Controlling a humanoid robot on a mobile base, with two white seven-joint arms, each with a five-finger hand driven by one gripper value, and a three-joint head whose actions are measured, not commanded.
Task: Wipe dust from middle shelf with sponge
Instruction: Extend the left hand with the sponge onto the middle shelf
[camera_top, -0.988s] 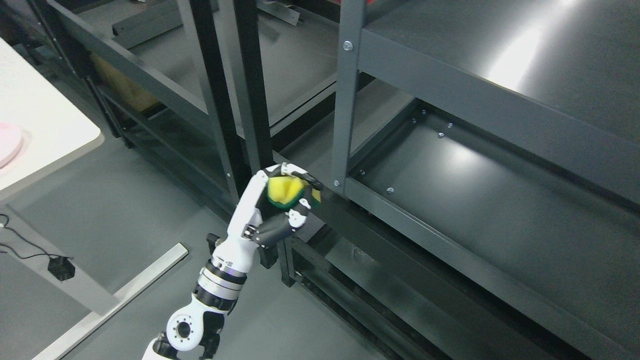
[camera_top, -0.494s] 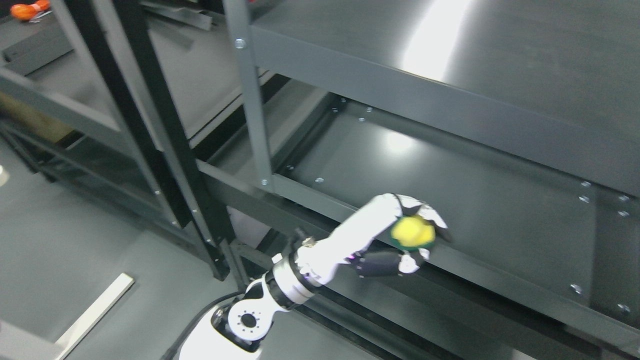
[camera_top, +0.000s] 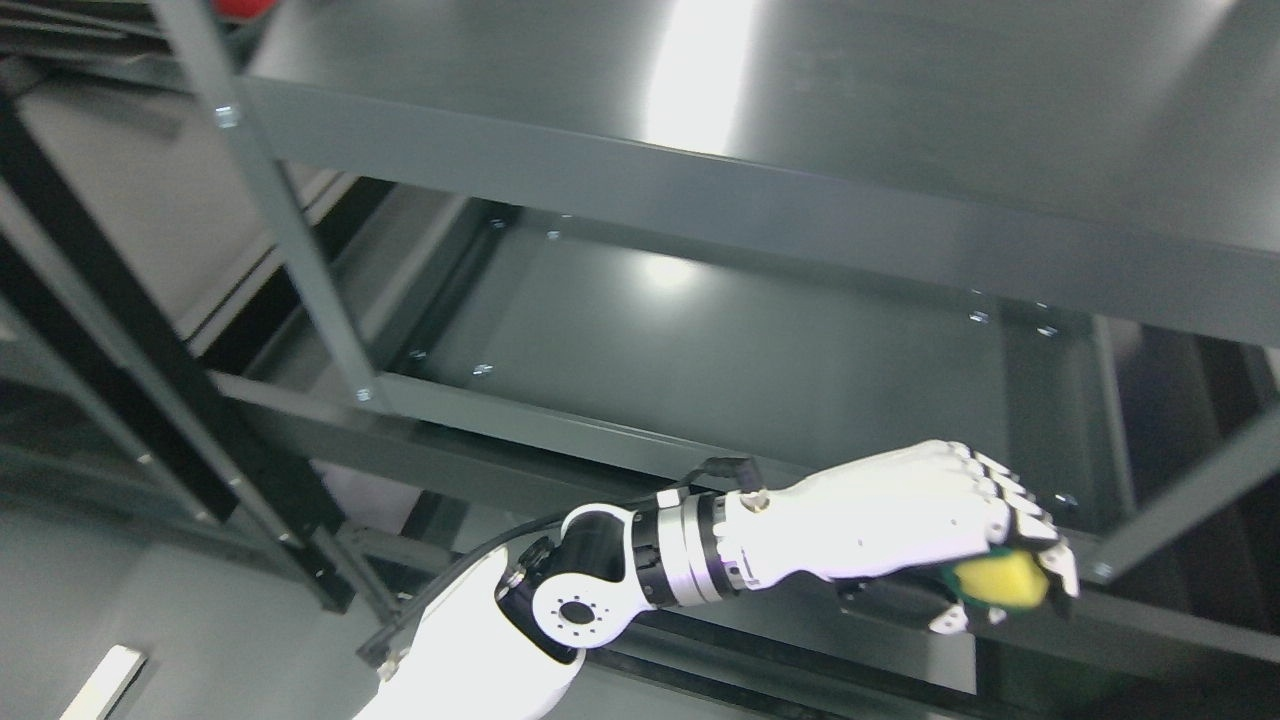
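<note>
My left hand (camera_top: 1005, 575) reaches in from the lower left, its white arm stretched across to the right. Its fingers are curled around a yellow sponge with a green edge (camera_top: 1000, 582). The hand hangs in front of the front rail of the middle shelf (camera_top: 700, 340), near that shelf's right front corner post (camera_top: 1170, 515). The sponge sits below the rail's top edge and does not touch the shelf surface. The dark grey shelf surface shows a light glare at the back. My right arm does not show.
The top shelf (camera_top: 800, 100) overhangs the middle one closely. A grey upright post (camera_top: 290, 240) stands at the shelf's left front corner, with a black post (camera_top: 150, 340) of a neighbouring rack further left. A pale strip (camera_top: 100, 685) lies on the floor at the lower left.
The camera has swung right, so the whole rack has shifted left in the picture. My left hand with the sponge has travelled right along the shelf's front rail toward its right corner.
</note>
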